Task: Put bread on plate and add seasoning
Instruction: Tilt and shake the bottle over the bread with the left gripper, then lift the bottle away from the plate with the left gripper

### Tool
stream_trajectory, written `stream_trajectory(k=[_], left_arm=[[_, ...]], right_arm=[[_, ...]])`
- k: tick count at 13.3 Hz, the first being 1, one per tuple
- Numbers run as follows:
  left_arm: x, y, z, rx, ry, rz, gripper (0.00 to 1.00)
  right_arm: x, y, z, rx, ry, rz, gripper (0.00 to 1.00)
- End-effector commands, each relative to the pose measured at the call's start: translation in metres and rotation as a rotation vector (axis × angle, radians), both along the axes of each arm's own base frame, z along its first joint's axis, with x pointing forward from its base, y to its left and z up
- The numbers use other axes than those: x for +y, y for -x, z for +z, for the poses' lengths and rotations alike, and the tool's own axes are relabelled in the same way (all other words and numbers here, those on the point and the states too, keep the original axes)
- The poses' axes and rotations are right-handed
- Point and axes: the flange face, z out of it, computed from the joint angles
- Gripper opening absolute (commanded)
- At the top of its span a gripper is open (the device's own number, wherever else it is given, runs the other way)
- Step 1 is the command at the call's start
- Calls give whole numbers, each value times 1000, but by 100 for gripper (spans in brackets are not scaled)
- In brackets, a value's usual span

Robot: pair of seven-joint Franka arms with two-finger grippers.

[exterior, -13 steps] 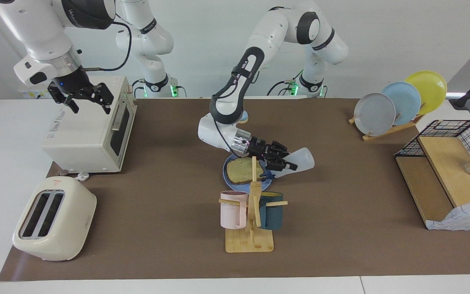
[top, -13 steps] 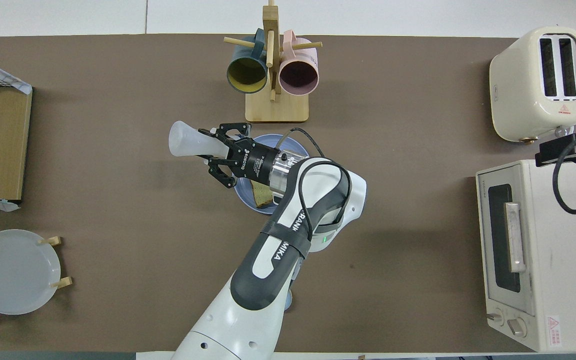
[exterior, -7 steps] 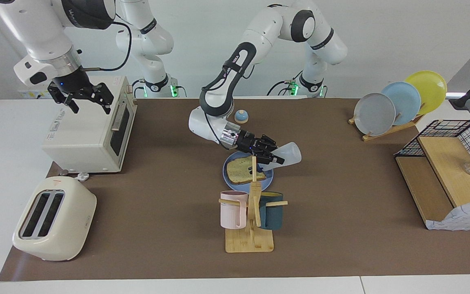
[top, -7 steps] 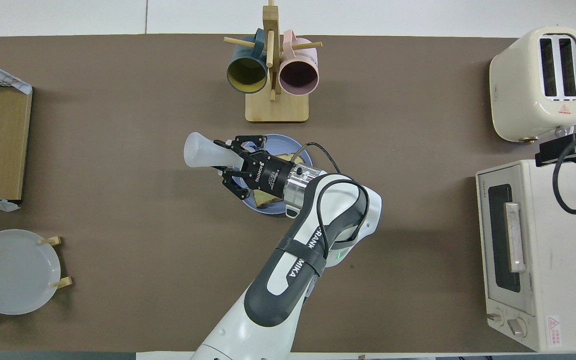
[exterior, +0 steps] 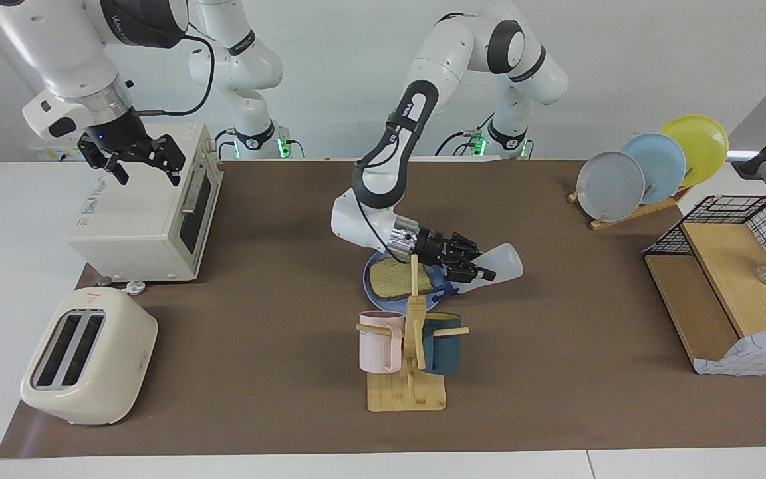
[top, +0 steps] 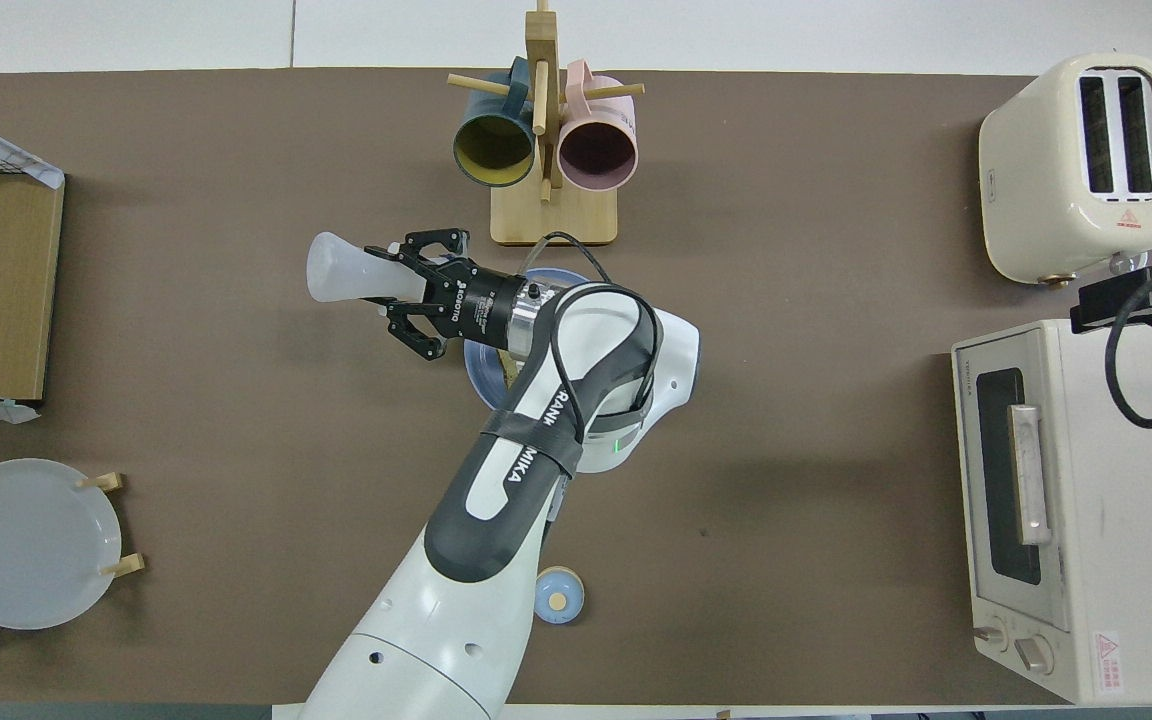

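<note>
Brown matting [exterior: 556, 372] covers the long table, smooth and dull under white walls. Near its middle stands a pale wooden mug tree [exterior: 412, 332] with a ribbed pink mug and a dark teal one hung on its pegs. Just beside that tree, nearer to the robots, lies the round, flat, medium-blue plate [exterior: 371, 290], and on it the squarish slice of tan, speckled toast with a darker crust [exterior: 393, 277]. Over the plate's rim toward the left arm's end of the table, the left gripper [exterior: 471, 269] is clamped on the small translucent white plastic spray bottle [exterior: 504, 263], held tipped nearly on its side, its pale base pointing away from the toast; the blue trigger head shows past the black fingers. Well apart from the tree, the right gripper [exterior: 142, 165] waits spread wide above a boxy cream toaster oven [exterior: 137, 219].
</note>
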Motion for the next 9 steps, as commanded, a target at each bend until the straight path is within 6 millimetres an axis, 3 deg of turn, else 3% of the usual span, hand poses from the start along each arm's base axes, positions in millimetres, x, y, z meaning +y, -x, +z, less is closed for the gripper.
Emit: stream_trajectory(k=[1,3,7,9], left_arm=[[4,-5,1,6,15,-12,0],[22,-10,38,1,102,21,0],[32,-5,79,-1,215,57,0],[39,-7,89,5,275,93,0]], right_arm=[[-2,2,-1,-9,-14,-1,100],[-2,2,-1,-9,-14,-3,100],[-2,2,-1,-9,-14,-1,100],[-2,2,-1,-9,-14,-1,100]])
